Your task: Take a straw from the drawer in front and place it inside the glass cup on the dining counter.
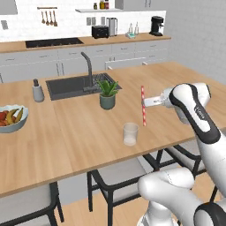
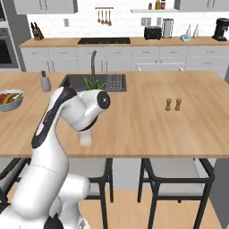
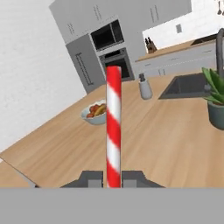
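Observation:
My gripper (image 1: 144, 103) is shut on the red-and-white striped straw (image 1: 143, 106), which it holds upright above the dining counter (image 1: 79, 132). In the hand view the straw (image 3: 113, 140) rises straight up between the two dark fingertips (image 3: 94, 180). The glass cup (image 1: 130, 134) stands on the counter near its front edge, below and slightly left of the straw's lower end, apart from it. In the right base view the arm covers only the top of the cup (image 2: 85, 138). Drawers are in view below the back worktop.
A potted plant (image 1: 107, 94) stands behind the cup, beside the sink (image 1: 75, 86) with its tall faucet. A fruit bowl (image 1: 11, 118) and a soap dispenser (image 1: 38, 91) are at the left. Salt and pepper shakers (image 2: 173, 104) stand to the right. Stools sit under the counter's front edge.

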### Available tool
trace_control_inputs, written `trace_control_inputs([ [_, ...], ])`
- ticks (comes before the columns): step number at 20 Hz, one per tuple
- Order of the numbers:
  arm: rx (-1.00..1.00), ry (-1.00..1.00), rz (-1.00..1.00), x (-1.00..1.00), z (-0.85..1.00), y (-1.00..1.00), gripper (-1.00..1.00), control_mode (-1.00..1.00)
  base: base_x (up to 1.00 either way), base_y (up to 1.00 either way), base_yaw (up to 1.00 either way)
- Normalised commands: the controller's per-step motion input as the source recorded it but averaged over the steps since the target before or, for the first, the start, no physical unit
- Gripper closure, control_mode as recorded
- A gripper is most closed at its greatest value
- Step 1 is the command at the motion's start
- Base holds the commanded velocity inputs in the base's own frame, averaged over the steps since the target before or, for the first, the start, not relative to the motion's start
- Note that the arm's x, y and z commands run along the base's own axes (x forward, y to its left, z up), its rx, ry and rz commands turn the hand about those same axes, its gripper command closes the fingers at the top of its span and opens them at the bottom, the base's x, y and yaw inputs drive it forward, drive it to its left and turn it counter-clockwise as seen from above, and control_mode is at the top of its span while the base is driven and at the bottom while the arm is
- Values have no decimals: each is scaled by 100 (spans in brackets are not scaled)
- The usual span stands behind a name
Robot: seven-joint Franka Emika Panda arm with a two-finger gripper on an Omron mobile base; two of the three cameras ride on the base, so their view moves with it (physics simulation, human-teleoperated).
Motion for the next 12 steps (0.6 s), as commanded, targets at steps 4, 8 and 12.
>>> trace_control_inputs([
  [4, -6, 0, 5, 38, -30, 6, 100, -100, 0, 0, 0],
  [8, -7, 0, 3, 30, -22, 0, 100, -100, 0, 0, 0],
  [12, -1, 0, 4, 26, -32, 0, 100, -100, 0, 0, 0],
])
